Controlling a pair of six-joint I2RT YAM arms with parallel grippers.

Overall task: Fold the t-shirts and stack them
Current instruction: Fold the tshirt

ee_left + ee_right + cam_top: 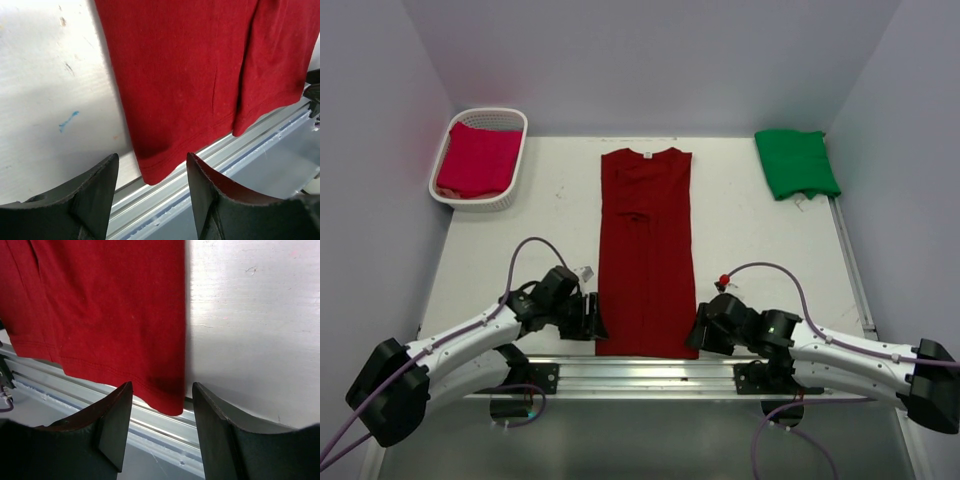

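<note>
The dark maroon red t-shirt lies flat in the table's middle, folded into a long narrow strip, collar far, hem at the near edge. My left gripper is open at its near left hem corner, fingers astride it without touching. My right gripper is open at the near right hem corner, likewise empty. The bright green t-shirt lies folded at the far right. The pinkish crimson t-shirt lies in the basket at the far left.
The white lattice basket stands at the far left corner. A metal rail runs along the near table edge under the hem; it shows in both wrist views. Walls enclose the table on three sides.
</note>
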